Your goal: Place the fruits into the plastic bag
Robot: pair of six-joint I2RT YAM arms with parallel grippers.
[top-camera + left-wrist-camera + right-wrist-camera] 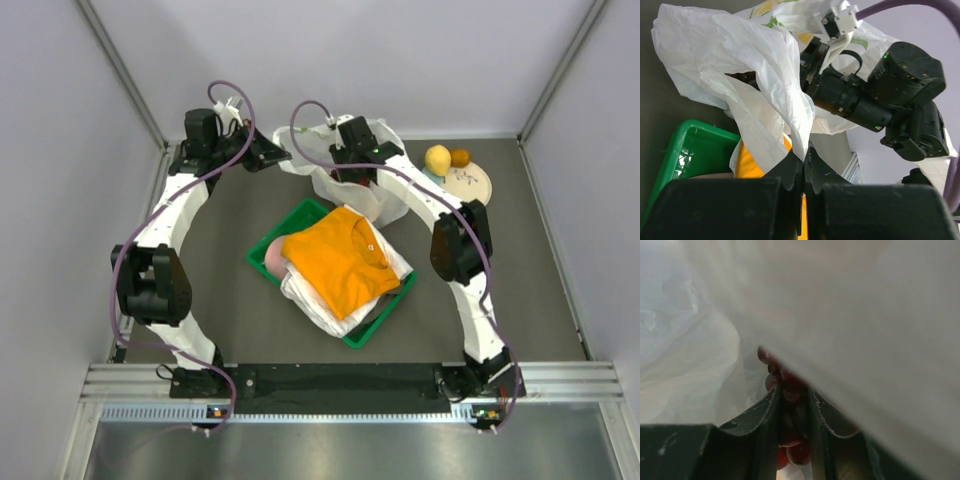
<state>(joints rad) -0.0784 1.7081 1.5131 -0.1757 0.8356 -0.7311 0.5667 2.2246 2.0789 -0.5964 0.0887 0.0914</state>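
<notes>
Overhead, the thin white translucent plastic bag (385, 205) with printed citrus slices stands at the far middle of the dark desk (225, 240), just beyond the green plastic tray (303, 213). The left pincer (804, 156) is pressed together on a fold of the bag's rim and holds that edge up on the bag's left side. The film drapes from between its fingers. The right pincer (793, 392) reaches down inside the bag, with white film all around it. Its jaws are clamped on the dark red-purple grape bunch (783, 379), whose round berries show between and just past the fingertips. Whether the bunch touches the bag's bottom I cannot tell.

To the right of the bag, at the far right of the desk, lies the pale round plate (472, 183). The yellow pear-like fruit (437, 158) and the small orange (459, 157) sit side by side at its far-left edge, close enough that they may touch. In the tray, on the near side of the bag, a folded orange shirt (340, 262) lies on top of folded white clothes (320, 305), with a pink rounded item (275, 260) tucked at their left. The tray's far corner lies just beside the bag's base.
</notes>
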